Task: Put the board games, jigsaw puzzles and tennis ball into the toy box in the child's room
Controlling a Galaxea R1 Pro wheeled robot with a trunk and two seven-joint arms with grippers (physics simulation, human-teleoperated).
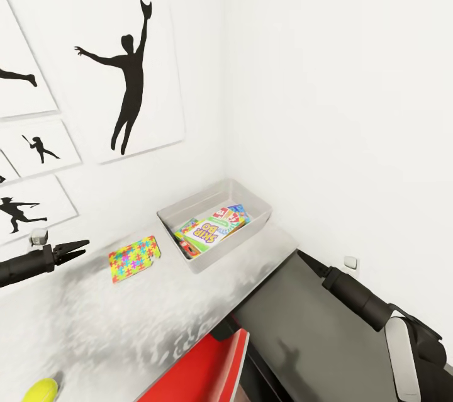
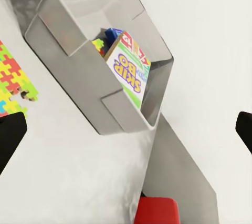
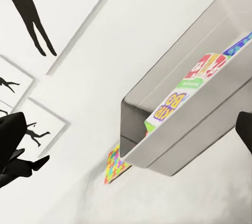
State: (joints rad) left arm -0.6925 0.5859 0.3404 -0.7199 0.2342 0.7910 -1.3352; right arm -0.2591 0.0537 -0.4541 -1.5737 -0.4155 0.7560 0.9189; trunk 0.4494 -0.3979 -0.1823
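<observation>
your left arm [image 1: 25,265] reaches in from the left edge of the head view, held roughly level, and its gripper [image 1: 74,249] ends in two black fingers spread slightly apart with nothing between them. your right arm [image 1: 377,311] comes up from the lower right, a dark forearm tapering toward its wrist, with the white upper link nearest you; its fingertips [image 3: 245,129] sit wide apart in the right wrist view.

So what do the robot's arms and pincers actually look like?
Mostly black. The left arm is a dark cylinder bearing a small pale grey knob, ending in the left gripper with two thin pointed black fingers. The right arm is thick, black, jointed, with a white panel.
</observation>
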